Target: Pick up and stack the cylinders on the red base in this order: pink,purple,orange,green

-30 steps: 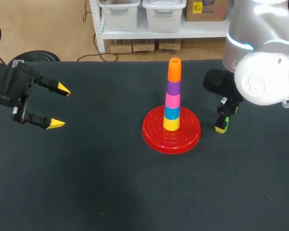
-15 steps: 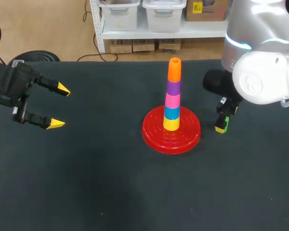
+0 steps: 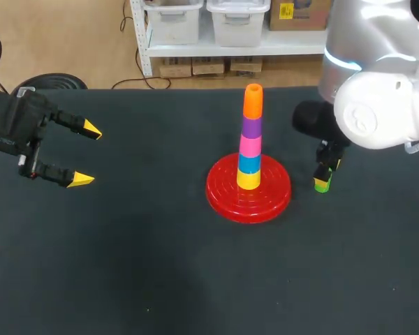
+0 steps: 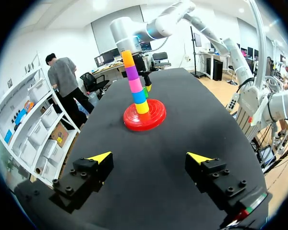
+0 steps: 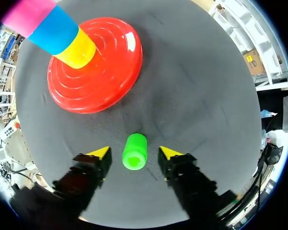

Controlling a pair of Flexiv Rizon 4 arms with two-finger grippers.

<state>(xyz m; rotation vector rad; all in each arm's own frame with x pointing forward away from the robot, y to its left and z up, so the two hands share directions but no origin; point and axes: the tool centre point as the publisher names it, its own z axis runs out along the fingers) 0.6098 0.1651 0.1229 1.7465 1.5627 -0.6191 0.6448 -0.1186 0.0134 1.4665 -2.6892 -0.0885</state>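
The red base stands mid-table with a post stacked yellow, blue, pink, purple and orange from the bottom up. To its right a green cylinder stands upright on the black table. My right gripper reaches down over it. In the right wrist view the green cylinder stands between the yellow tips of my right gripper, with a small gap on each side, so the gripper is open. The red base is just ahead of it. My left gripper hovers open and holds nothing at the table's far left, far from the stack.
The black table top stretches wide between my left gripper and the red base. Its far edge runs behind the stack.
The right gripper's fingers have drawn in toward the green cylinder, and the right arm has shifted slightly. The left arm has not moved.
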